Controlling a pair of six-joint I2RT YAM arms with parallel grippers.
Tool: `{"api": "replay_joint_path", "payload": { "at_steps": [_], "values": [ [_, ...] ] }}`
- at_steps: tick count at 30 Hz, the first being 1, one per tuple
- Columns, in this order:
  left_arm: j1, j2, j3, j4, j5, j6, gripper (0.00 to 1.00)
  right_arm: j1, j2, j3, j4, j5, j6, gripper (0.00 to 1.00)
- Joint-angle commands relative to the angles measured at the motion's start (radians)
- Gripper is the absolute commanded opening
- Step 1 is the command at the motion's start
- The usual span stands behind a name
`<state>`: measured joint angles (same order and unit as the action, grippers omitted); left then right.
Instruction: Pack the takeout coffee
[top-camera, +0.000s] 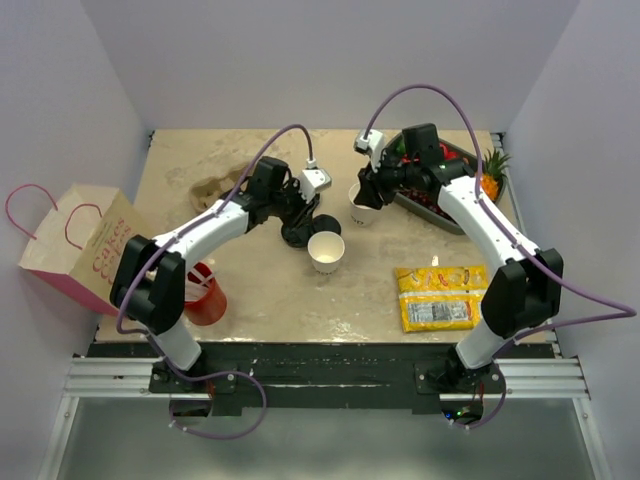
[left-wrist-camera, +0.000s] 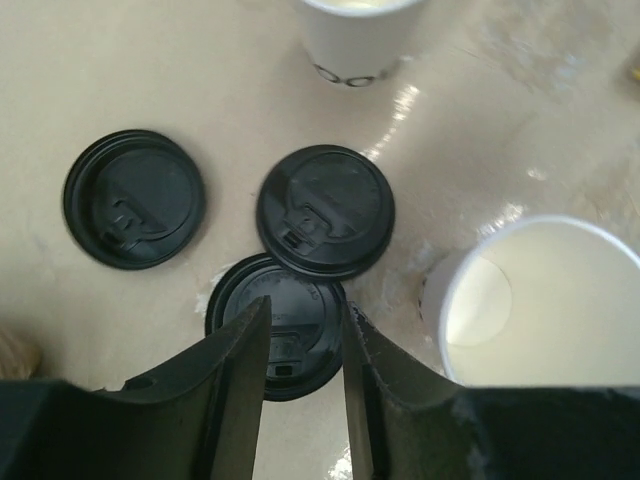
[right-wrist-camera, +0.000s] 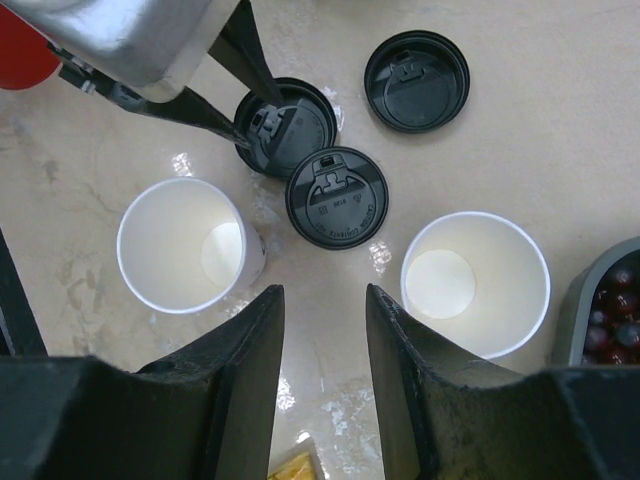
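Note:
No lidded coffee cup shows; both white paper cups are lidless. One cup (top-camera: 326, 250) (left-wrist-camera: 540, 300) (right-wrist-camera: 190, 245) stands at the table's middle. The other (top-camera: 362, 205) (left-wrist-camera: 355, 40) (right-wrist-camera: 475, 283), with dark lettering, stands further back and right. Three loose black lids lie flat beside them (right-wrist-camera: 416, 80) (right-wrist-camera: 337, 197) (right-wrist-camera: 285, 125). My left gripper (top-camera: 298, 222) (left-wrist-camera: 305, 305) is open, its fingers straddling the nearest lid (left-wrist-camera: 275, 325) well above the table. My right gripper (top-camera: 367, 192) (right-wrist-camera: 323, 292) is open and empty, high above the gap between the two cups.
A pink-and-white paper bag (top-camera: 80, 245) lies at the left table edge, with a red cup (top-camera: 205, 295) near the left arm's base. A yellow snack packet (top-camera: 440, 295) lies front right. A grey tray of fruit (top-camera: 450, 190) stands back right.

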<state>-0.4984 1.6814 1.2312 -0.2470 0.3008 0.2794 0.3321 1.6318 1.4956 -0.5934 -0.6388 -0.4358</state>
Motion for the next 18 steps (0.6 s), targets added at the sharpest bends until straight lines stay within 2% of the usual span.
{"api": "replay_joint_path", "payload": {
  "at_steps": [1, 2, 5, 7, 12, 14, 18],
  "values": [
    [0.053, 0.008, 0.062, -0.106, 0.256, 0.181, 0.41, 0.002, -0.053, 0.028, -0.060, 0.027, -0.069, 0.41],
    [0.058, 0.014, 0.066, -0.126, 0.268, 0.201, 0.47, 0.001, -0.055, 0.031, -0.069, 0.028, -0.079, 0.41],
    [0.061, 0.044, 0.090, -0.210, 0.291, 0.322, 0.55, 0.002, -0.061, 0.035, -0.101, 0.037, -0.109, 0.41],
    [0.061, 0.067, 0.090, -0.248, 0.275, 0.403, 0.56, 0.002, -0.064, 0.029, -0.102, 0.037, -0.112, 0.41],
    [0.061, 0.104, 0.051, -0.345, 0.261, 0.666, 0.47, 0.001, -0.072, 0.017, -0.088, 0.031, -0.081, 0.41],
    [0.061, 0.110, 0.045, -0.357, 0.261, 0.720, 0.42, -0.001, -0.075, 0.014, -0.080, 0.031, -0.066, 0.41],
    [0.061, 0.123, 0.008, -0.279, 0.232, 0.774, 0.39, -0.002, -0.076, 0.009, -0.071, 0.030, -0.043, 0.41]
  ]
}}
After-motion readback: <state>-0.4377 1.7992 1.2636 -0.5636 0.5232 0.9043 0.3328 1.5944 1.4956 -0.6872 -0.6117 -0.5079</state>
